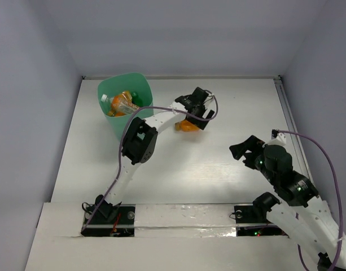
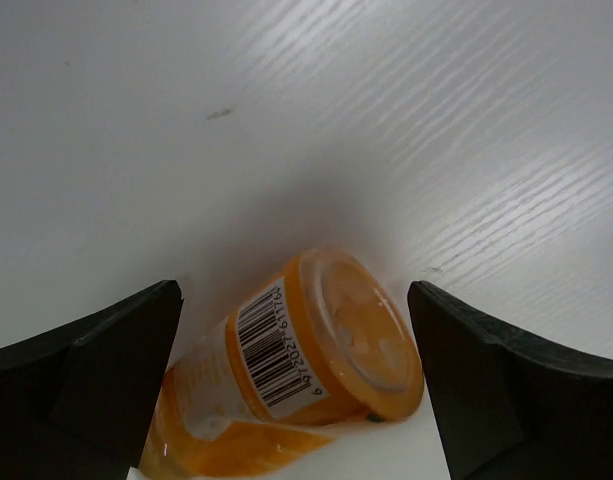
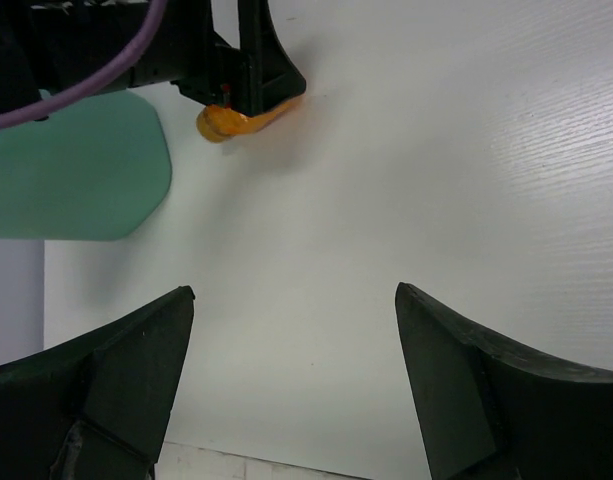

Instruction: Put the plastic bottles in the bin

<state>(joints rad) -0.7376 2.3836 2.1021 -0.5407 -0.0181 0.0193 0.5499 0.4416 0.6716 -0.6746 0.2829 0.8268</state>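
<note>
Where white table [image 1: 218, 164] meets pale walls [image 1: 189, 34], far left, bin [image 1: 119, 125] stands.

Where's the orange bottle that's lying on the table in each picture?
Top view: the orange bottle lies mid-table, right of the bin.
Left wrist: bottom centre, between the open jaws.
Right wrist: top left, partly hidden.
Shared landmark: the left gripper straddling it.

The top external camera looks down from above and behind, taking in the whole worktop [image 1: 218, 169]. The left wrist camera looks down at close range on the orange bottle [image 2: 306, 360]. The right wrist camera, farther off, faces across the worktop and shares that bottle and the bin [image 3: 76, 170] with the overhead view.
</note>
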